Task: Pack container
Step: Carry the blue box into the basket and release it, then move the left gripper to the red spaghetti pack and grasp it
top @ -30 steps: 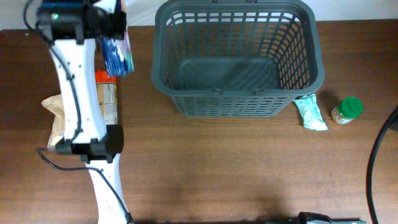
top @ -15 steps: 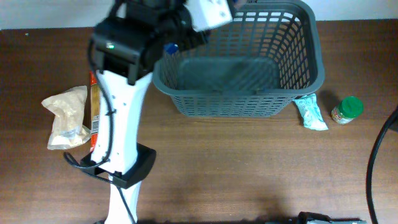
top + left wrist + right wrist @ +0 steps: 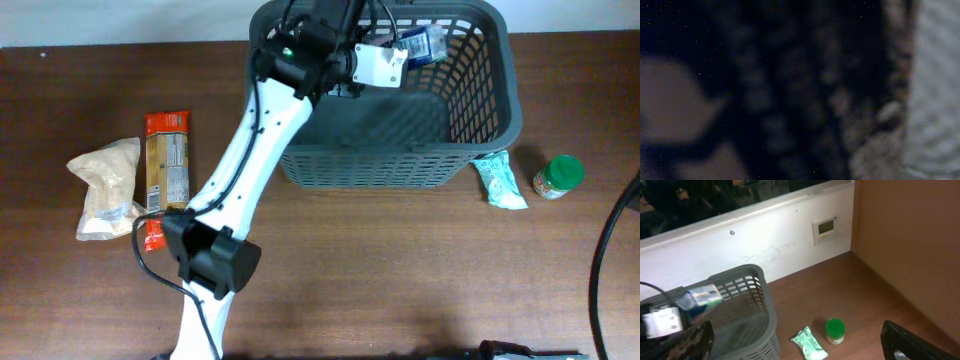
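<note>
The container is a large dark grey slotted basket [image 3: 380, 168] at the back of the table; it also shows in the right wrist view [image 3: 767, 330]. My left gripper [image 3: 405, 55] reaches over the basket's back middle and is shut on a blue and silver packet [image 3: 425, 44], held above the basket's inside; the packet also shows in the right wrist view [image 3: 704, 297]. The left wrist view is dark and blurred. My right gripper [image 3: 796, 332] is open and empty, high above the table to the right of the basket.
A pale green pouch [image 3: 498, 182] and a green-lidded jar [image 3: 558, 176] lie right of the basket. A red-orange package [image 3: 165, 165] and a beige bag [image 3: 105, 190] lie at the left. A wall runs behind the table.
My left arm has swung right from the table's left side to over the basket, carrying the blue packet. The red-orange package and beige bag are now uncovered.
</note>
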`<action>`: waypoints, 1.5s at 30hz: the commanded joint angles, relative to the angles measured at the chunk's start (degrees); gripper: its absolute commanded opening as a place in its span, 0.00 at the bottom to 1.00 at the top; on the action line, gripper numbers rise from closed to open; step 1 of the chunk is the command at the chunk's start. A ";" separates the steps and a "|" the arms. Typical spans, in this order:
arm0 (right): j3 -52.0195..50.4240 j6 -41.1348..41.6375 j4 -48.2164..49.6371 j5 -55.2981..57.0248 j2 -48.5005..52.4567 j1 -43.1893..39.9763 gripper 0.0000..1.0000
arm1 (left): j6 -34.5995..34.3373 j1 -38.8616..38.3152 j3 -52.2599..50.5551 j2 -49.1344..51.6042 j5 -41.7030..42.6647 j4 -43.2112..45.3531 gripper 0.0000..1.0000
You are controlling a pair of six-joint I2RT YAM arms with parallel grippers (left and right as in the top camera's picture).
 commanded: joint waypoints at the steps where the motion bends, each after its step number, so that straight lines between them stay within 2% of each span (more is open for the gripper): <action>1: 0.33 0.50 0.02 0.90 0.15 -0.48 0.99 | 1.92 0.31 -5.62 2.32 -8.74 5.42 0.02; 7: 0.33 0.50 0.02 0.90 0.15 -0.48 0.99 | 1.90 0.28 -7.65 6.14 -8.57 6.71 0.02; 13: 0.33 0.50 0.02 0.90 0.15 -0.48 0.99 | 1.90 0.31 -7.67 8.44 -2.95 8.39 0.02; 17: 0.33 0.50 0.02 0.90 0.15 -0.48 0.99 | 1.86 0.28 -7.65 8.66 -2.16 8.41 0.03; 18: 0.33 0.50 0.02 0.90 0.15 -0.48 0.99 | 1.66 0.28 -7.63 8.52 -2.16 8.44 0.15; 19: 0.33 0.50 0.02 0.90 0.15 -0.48 0.99 | 0.24 0.17 -7.63 7.91 -2.16 8.41 0.99; 23: 0.33 0.50 0.02 0.90 0.15 -0.48 0.99 | -6.08 0.02 -7.63 4.35 -2.16 8.15 0.99; 29: 0.33 0.50 0.02 0.90 0.15 -0.48 0.99 | -23.80 0.35 -7.63 -6.01 -2.23 6.95 0.99; 35: 0.33 0.50 0.02 0.90 0.15 -0.48 0.99 | -25.64 3.04 -7.63 -16.87 -4.90 -1.77 0.99; 40: 0.33 0.50 0.02 0.90 0.15 -0.48 0.99 | -29.79 8.55 -7.65 -24.33 -12.96 -4.68 0.99; 42: 0.33 0.50 0.02 0.90 0.15 -0.48 0.99 | -32.50 12.59 -7.65 -26.25 -13.38 -7.89 0.99; 45: 0.33 0.50 0.02 0.90 0.15 -0.48 0.99 | -41.86 19.45 -7.65 -26.88 -13.09 -14.69 0.99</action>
